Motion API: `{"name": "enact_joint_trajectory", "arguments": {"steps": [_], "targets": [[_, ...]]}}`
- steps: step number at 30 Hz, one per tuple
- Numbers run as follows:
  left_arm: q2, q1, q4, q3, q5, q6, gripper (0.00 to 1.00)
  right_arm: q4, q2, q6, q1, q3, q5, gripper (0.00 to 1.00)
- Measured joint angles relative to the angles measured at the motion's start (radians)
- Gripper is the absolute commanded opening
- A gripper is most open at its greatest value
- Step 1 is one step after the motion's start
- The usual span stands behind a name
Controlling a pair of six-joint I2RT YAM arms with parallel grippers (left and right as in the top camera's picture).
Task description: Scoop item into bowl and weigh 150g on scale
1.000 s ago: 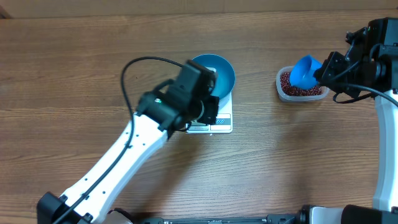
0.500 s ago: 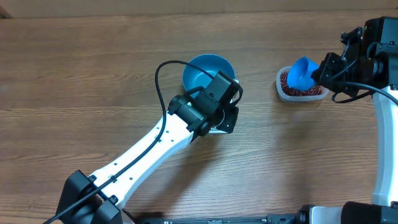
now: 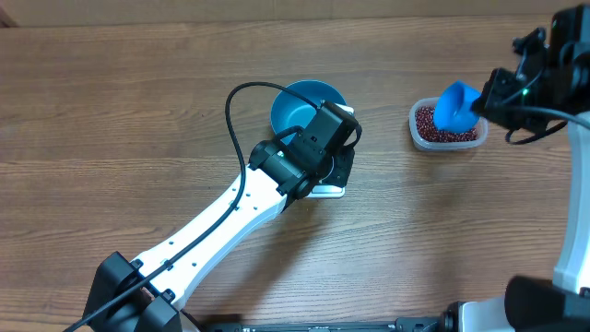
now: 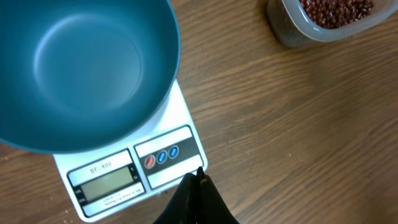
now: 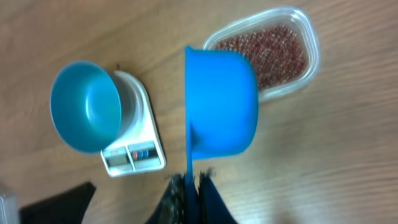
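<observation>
The bright blue bowl (image 3: 302,103) (image 4: 81,68) stands empty on the white scale (image 4: 168,155), which my left arm mostly hides in the overhead view. My left gripper (image 4: 199,175) (image 3: 343,171) is shut and empty, its tip over the scale's front right corner beside the buttons. The red-brown beans (image 3: 433,124) (image 5: 267,46) lie in a clear tub (image 3: 417,136) at the right. My right gripper (image 5: 193,182) (image 3: 484,106) is shut on the handle of a small blue scoop (image 5: 221,102) (image 3: 454,106), held tilted above the tub. What the scoop contains is hidden.
The wooden table (image 3: 442,240) spreads around everything. My left arm (image 3: 212,226) runs diagonally from the front left to the scale. The clear tub (image 4: 323,28) shows at the top right of the left wrist view, well apart from the scale (image 5: 134,152).
My left gripper swung right across the scale's front a second ago and has since held still. My right gripper lifted slightly up and right with the scoop.
</observation>
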Motion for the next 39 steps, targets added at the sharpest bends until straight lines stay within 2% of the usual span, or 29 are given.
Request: {"name": "enact_joint_trajectory", "arguments": {"steps": [2, 5, 11, 19, 32, 39], "targets": [[0.000, 0.000, 0.014, 0.000, -0.011, 0.018, 0.04, -0.073, 0.051, -0.013, 0.000, 0.113, 0.014, 0.04], [0.000, 0.000, 0.031, 0.000, -0.021, 0.048, 0.04, -0.080, 0.113, -0.041, 0.000, 0.189, 0.033, 0.04], [0.001, 0.000, -0.010, 0.000, -0.029, 0.076, 0.04, -0.088, 0.196, -0.110, 0.000, 0.191, 0.125, 0.04], [0.031, 0.000, -0.034, 0.000, -0.035, 0.084, 0.04, -0.083, 0.216, -0.202, 0.002, 0.191, 0.163, 0.04], [0.089, 0.000, 0.024, 0.000, -0.039, 0.208, 0.04, -0.066, 0.402, -0.249, 0.066, 0.191, 0.332, 0.04], [0.101, 0.000, 0.017, 0.000, -0.043, 0.228, 0.04, -0.043, 0.450, -0.256, 0.066, 0.191, 0.361, 0.04]]}}
